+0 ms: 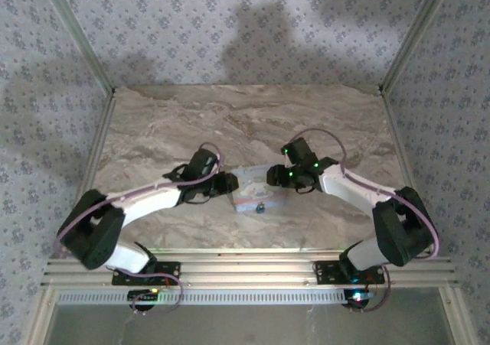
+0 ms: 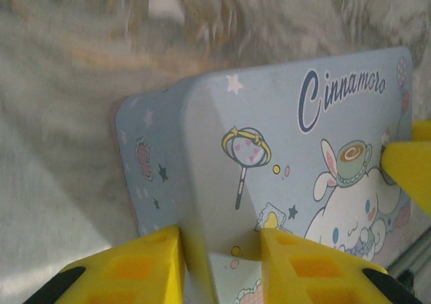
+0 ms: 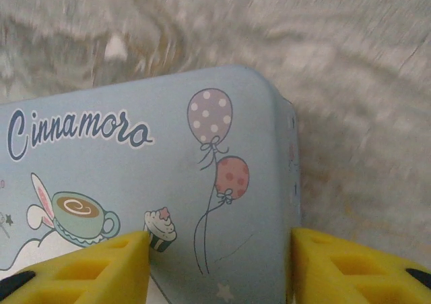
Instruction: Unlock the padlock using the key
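Padlock (image 1: pixel 260 206) is seen at lower centre of the top view, against the near edge of the tin (image 1: pixel 249 184), just below both grippers. Fingers of the left gripper (image 2: pixel 219 236) are set astride the tin, and it cannot be told whether they are clamped on it; those of the right gripper (image 3: pixel 219 240) are held apart.

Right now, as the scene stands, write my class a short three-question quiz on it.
1. True or false: the tin lies between the left tool and the right tool.
2. Printed on the tin beside the right tool: A balloons, B a car, C a fish?
3. On which side of the tin does the padlock sit?
Key: 1 true; 2 A; 3 its near side.
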`<state>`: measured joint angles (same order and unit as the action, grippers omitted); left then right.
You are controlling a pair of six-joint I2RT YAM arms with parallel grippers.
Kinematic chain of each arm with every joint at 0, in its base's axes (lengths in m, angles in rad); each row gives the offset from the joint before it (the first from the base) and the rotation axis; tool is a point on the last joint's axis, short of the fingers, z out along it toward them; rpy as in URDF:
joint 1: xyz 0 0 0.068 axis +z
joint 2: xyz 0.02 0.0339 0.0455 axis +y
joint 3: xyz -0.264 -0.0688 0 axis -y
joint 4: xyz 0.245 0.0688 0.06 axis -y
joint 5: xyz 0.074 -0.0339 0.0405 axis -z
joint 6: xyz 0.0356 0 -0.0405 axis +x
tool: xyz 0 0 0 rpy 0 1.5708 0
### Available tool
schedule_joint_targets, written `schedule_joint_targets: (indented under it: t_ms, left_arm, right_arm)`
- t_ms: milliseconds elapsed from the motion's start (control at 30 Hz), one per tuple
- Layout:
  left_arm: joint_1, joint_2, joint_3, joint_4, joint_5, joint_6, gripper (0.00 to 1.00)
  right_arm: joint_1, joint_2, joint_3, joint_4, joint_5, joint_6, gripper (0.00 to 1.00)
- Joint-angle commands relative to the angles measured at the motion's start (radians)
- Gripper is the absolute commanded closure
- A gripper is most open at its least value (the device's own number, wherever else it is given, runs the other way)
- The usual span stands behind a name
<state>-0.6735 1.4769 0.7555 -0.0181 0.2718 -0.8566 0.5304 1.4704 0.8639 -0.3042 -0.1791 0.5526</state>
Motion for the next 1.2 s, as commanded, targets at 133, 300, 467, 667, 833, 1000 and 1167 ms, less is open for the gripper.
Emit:
schedule_joint_targets:
  t_ms: [133,300,467,667,833,1000,1167]
  left_arm:
    - [0.082,0.434,0.483,-0.082,0.029,0.177,0.67]
    - [0.11,0.617,0.794,-0.287,-0.024,0.262,0.57]
    - [0.151,0.628,0.86,-0.335,-0.039,0.268,0.53]
    - [0.243,0.524,0.87,-0.414,-0.078,0.351,0.41]
    - [0.376,0.445,0.893,-0.549,-0.168,0.362,0.37]
    - [0.519,0.469,0.966,-0.653,-0.227,0.357,0.38]
    - [0.603,0.609,1.119,-0.718,-0.186,0.322,0.48]
  right_arm:
    - [-0.151,0.29,0.252,0.001,-0.119,-0.095,0.47]
    - [-0.177,0.42,0.516,-0.163,-0.101,-0.126,0.46]
    - [-0.192,0.429,0.594,-0.216,-0.086,-0.112,0.34]
    - [-0.227,0.341,0.631,-0.291,-0.033,-0.108,0.2]
    - [-0.25,0.14,0.505,-0.28,0.029,-0.089,0.16]
    - [-0.25,-0.05,0.278,-0.234,0.067,-0.025,0.16]
    - [-0.234,-0.15,0.082,-0.19,0.064,0.064,0.16]
